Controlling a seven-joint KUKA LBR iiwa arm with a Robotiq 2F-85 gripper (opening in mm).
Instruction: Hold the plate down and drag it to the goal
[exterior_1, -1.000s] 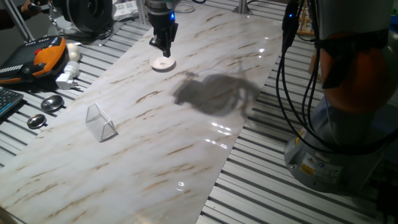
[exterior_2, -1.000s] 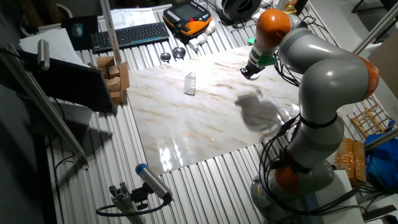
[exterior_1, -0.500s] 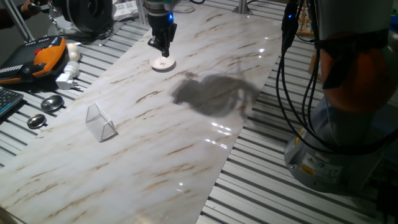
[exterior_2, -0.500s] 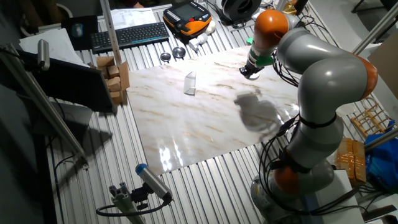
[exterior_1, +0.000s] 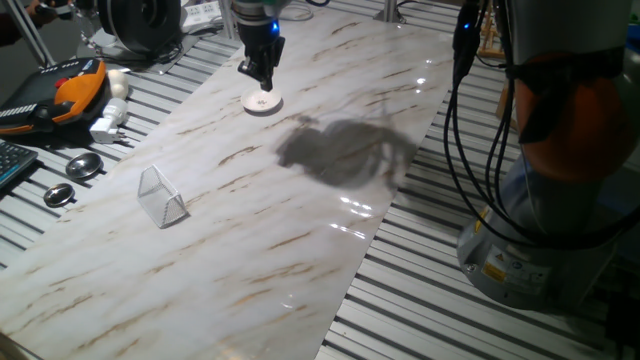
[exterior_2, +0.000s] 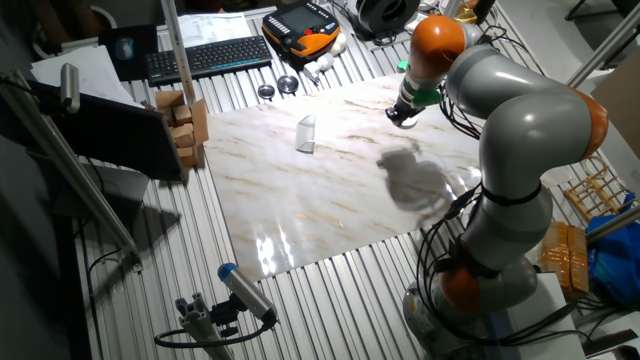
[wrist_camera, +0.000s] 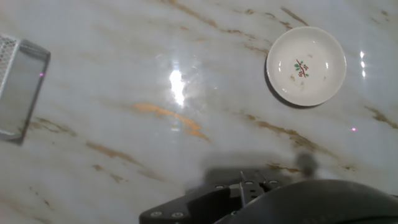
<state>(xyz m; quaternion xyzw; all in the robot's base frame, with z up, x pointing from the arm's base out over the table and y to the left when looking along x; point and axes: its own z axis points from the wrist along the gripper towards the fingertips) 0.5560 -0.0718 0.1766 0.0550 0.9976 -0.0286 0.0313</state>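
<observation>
The plate (exterior_1: 263, 102) is a small white dish with a reddish mark, lying on the marble board (exterior_1: 300, 230) near its far end. In the hand view the plate (wrist_camera: 306, 65) sits at the upper right, off to the side of the dark hand body. My gripper (exterior_1: 260, 78) hangs well above the plate and off to its side, its fingers together with nothing between them; it does not touch the plate. The goal (exterior_1: 162, 197), a clear plastic wedge frame, stands on the board's left side, well apart from the plate, and shows as goal (exterior_2: 306, 133) and goal (wrist_camera: 18, 84) too.
Two grey metal discs (exterior_1: 83, 166) (exterior_1: 59, 195), a white plug (exterior_1: 108, 125) and an orange-black pendant (exterior_1: 70, 90) lie on the slatted table left of the board. A keyboard (exterior_2: 205, 55) and cardboard boxes (exterior_2: 185, 120) stand further off. The arm's base (exterior_1: 560, 200) is at the right.
My gripper has hardly moved. The plate and goal have not moved.
</observation>
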